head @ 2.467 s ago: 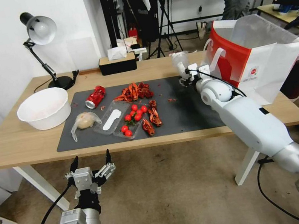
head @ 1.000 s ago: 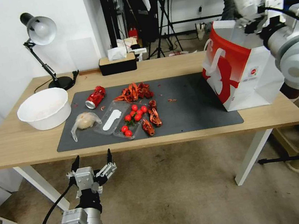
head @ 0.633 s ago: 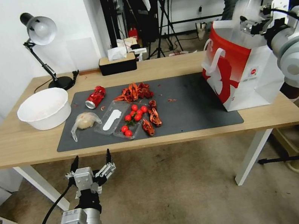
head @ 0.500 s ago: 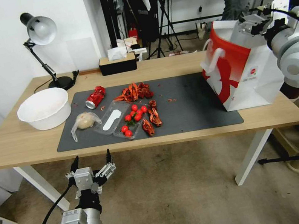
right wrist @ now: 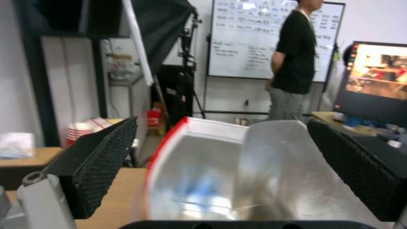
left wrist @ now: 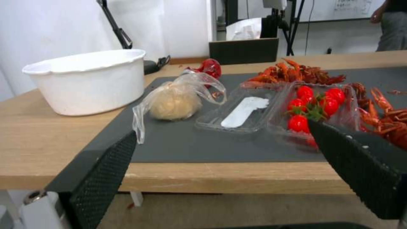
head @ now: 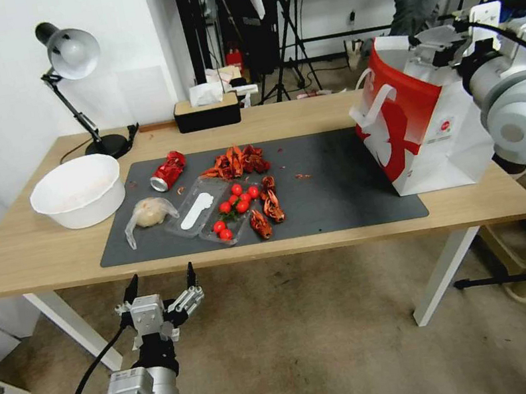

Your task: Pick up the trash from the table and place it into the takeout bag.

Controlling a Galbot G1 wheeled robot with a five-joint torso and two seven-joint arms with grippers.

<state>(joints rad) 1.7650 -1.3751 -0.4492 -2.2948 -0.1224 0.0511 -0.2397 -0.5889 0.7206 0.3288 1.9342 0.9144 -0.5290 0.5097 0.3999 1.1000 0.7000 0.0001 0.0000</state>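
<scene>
The takeout bag [head: 426, 129] stands open at the table's [head: 37, 251] right end. My right gripper [head: 437, 50] hovers over its mouth, open and empty. In the right wrist view the bag's silvery inside [right wrist: 271, 165] lies beyond the spread gripper [right wrist: 229, 168], with blurred blue and clear shapes at the bottom. On the dark mat [head: 336, 191] lie the crushed red can [head: 168, 170] and the plastic-wrapped pale lump [head: 148, 213]. My left gripper [head: 160, 285] hangs open just off the table's front edge, facing the lump [left wrist: 174, 100] and can [left wrist: 210, 67].
A large white bowl [head: 77, 191] sits at the table's left, with a desk lamp [head: 71, 54] and a black tissue box [head: 206, 111] behind. A clear tray of cherry tomatoes [head: 208, 209] and red crayfish shells [head: 237, 161] occupy the mat's middle.
My right gripper lifted the clear plastic cup from the mat to above the bag and let it go. The cup has dropped out of sight. The left arm stayed still.
</scene>
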